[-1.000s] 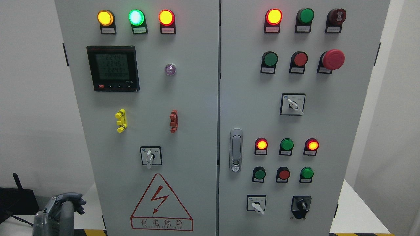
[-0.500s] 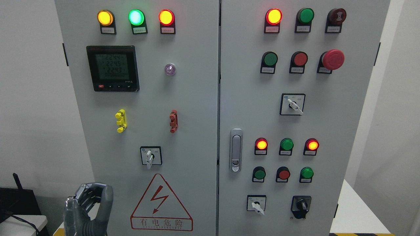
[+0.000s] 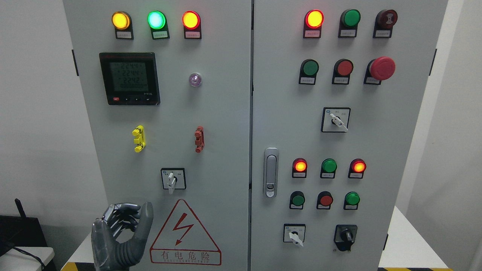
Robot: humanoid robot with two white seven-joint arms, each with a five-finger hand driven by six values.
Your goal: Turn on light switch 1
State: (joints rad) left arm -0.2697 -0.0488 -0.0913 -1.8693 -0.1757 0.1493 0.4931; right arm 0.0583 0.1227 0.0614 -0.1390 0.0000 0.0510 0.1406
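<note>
A: Grey steel cabinet (image 3: 211, 113), two doors, front covered in lamps and knobs. Which one's the switch?

B: Small rotary selector switch with a white handle on a black-framed square plate (image 3: 173, 178), lower middle of the left door, just above the red triangular lightning warning sign (image 3: 184, 235). Can't confirm from the labels that it's number 1, print too small.

A: Handle direction?

B: Long axis near vertical, free end pointing down, tipped a touch to the left.

A: Hand?

B: Left robot hand (image 3: 120, 237), dark grey, comes up from the bottom left. Fingers curled loosely toward the palm, thumb raised, nothing in it. Sits below and left of the switch, apart from it, thumb beside the sign's left edge.

A: Right one?

B: Out of view.

A: Anything else?

B: Black digital meter with a lit green screen (image 3: 130, 78) upper left; yellow, green and red lamps (image 3: 156, 20) above it, all lit. Yellow clip (image 3: 138, 138) and red clip (image 3: 199, 139) between meter and switch. Silver door latch (image 3: 270, 172) on the right door.
</note>
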